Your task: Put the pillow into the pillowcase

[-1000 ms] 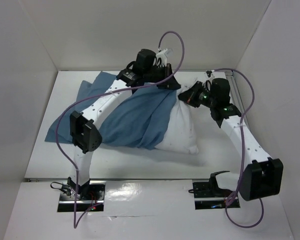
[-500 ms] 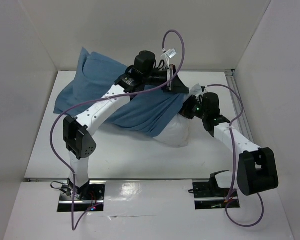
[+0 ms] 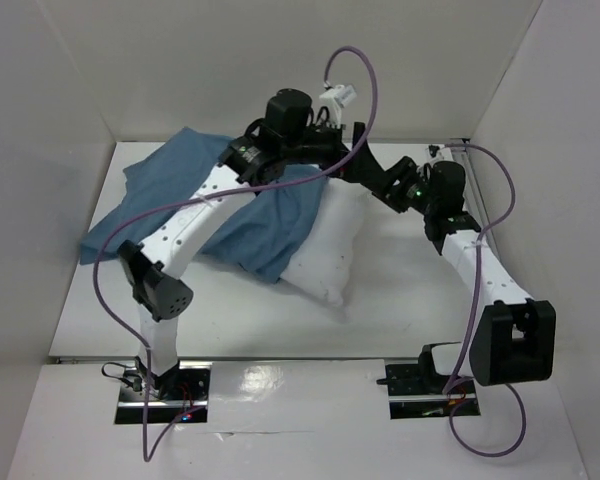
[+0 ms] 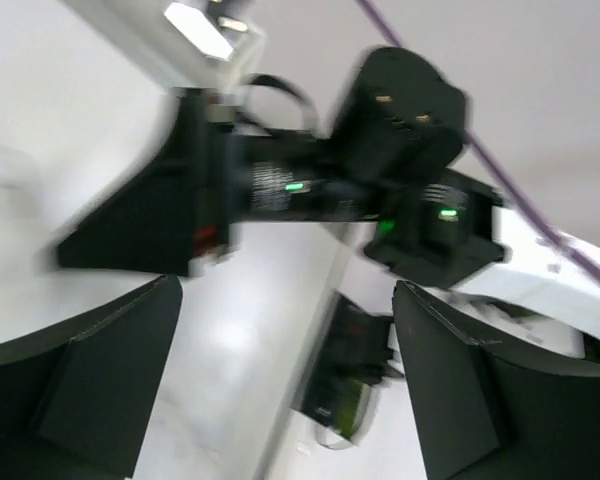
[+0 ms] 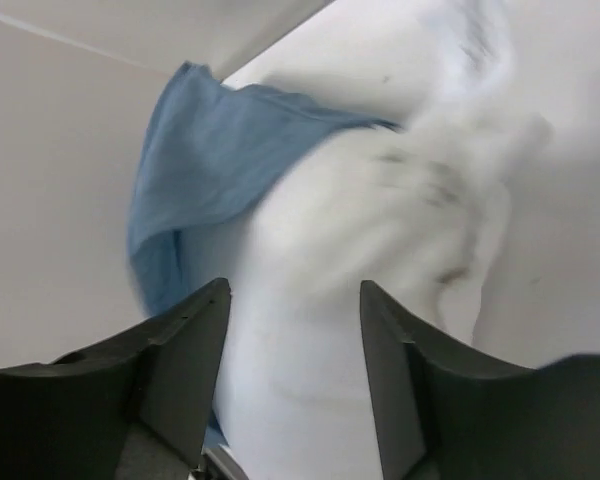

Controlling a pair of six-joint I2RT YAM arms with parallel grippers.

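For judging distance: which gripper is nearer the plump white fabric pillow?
Right. The right gripper faces the plump white fabric pillow closely; the left gripper hangs beyond its far edge, facing the right arm.

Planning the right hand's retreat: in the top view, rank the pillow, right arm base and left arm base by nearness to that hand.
1. pillow, right beside the right hand.
2. right arm base, near edge, right side.
3. left arm base, near edge, left side.
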